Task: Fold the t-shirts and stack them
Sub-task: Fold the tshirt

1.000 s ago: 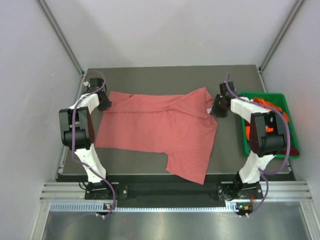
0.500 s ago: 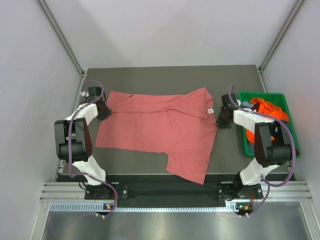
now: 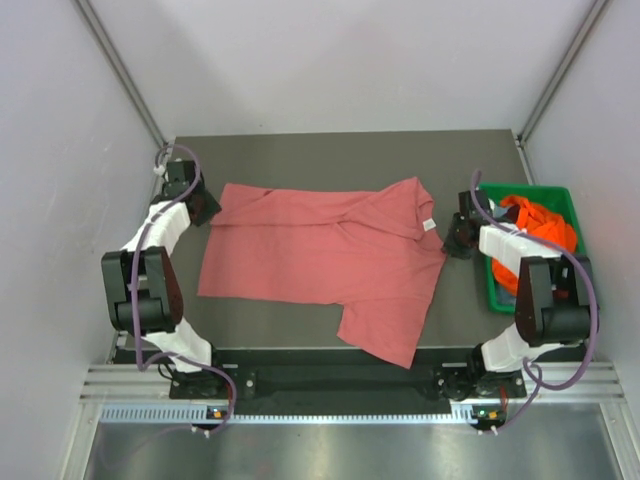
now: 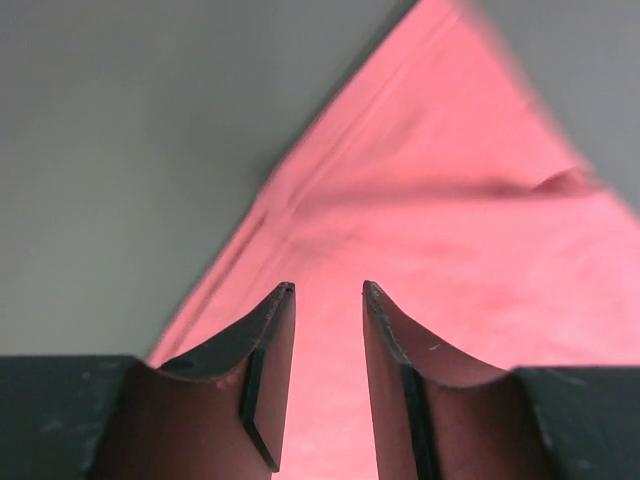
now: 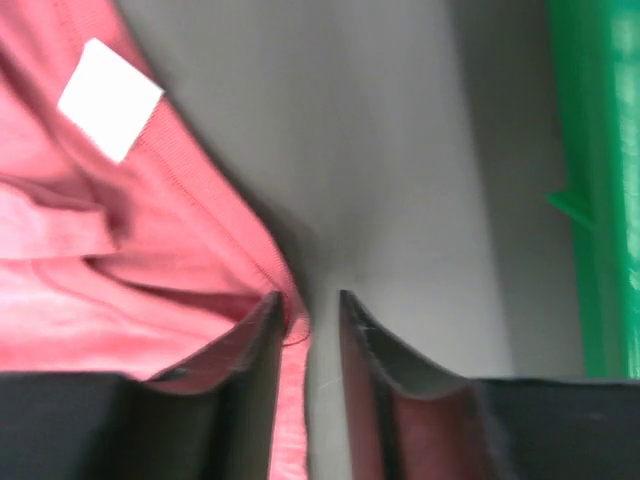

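Looking down from the top cam, you've got the salmon-pink shirt (image 3: 320, 255) spread flat across mid table (image 3: 330, 160). One flap reaches toward the near edge, and the white tag (image 3: 428, 224) is at the right end. Your left gripper (image 3: 205, 208) sits at the shirt's far-left corner. On its wrist cam the fingers (image 4: 268, 360) stand apart w/ a narrow gap, pink cloth below them, nothing pinched: released. Your right gripper (image 3: 455, 238) is at the shirt's right edge, betw. shirt and green bin (image 3: 525, 189). Its wrist cam shows the jaws parted. The hem runs along one finger into the gap and grey table shows betw. the tips, so it isn't clamped. An orange shirt (image 3: 540, 222) lies bunched in the bin.
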Controlling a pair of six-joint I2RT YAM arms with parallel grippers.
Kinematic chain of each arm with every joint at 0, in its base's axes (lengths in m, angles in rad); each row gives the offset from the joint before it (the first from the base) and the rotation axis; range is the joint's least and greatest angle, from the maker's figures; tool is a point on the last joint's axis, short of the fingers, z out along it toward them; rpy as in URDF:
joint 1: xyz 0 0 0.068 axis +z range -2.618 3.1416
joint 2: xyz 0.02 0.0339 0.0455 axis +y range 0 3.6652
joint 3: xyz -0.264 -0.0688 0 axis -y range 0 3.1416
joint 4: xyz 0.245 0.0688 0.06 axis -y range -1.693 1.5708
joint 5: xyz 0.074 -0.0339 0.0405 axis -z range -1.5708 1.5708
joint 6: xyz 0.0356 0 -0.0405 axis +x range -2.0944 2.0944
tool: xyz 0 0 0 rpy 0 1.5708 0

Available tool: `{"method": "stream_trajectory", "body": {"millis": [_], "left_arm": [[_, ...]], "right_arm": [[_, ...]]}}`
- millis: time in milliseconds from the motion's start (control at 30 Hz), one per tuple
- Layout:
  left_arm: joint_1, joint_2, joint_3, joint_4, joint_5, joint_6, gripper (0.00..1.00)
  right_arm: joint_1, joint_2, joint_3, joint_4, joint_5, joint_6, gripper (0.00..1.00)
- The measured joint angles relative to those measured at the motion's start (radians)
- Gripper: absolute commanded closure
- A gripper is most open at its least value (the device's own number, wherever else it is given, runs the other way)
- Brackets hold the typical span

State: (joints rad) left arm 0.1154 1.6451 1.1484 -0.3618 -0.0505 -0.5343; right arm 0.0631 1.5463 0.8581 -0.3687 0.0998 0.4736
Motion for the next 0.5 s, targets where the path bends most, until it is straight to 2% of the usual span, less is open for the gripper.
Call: {"method": "stream_trajectory", "body": {"millis": [133,300,400,500], "left_arm": [[0.004,0.122,0.193,0.021,0.031,0.1,0.61],[0.005,0.387,0.454,0.006,0.103,0.218,0.61],[0.005,0.524,0.558,-0.027,0.129,0.275,0.6],[0.005,0.596,0.599,-0.056,0.143,0.321,0.59]], "right_arm": [[0.0,-0.013,0.006,0.005,-0.067,-0.047,0.59],[0.011,-0.013,0.05,0.074,-0.193,-0.109,0.58],[0.018,0.028,0.124,0.112,-0.268,-0.156,0.59],[0.019,0.116,0.215,0.151,-0.325,-0.198,0.6]]}}
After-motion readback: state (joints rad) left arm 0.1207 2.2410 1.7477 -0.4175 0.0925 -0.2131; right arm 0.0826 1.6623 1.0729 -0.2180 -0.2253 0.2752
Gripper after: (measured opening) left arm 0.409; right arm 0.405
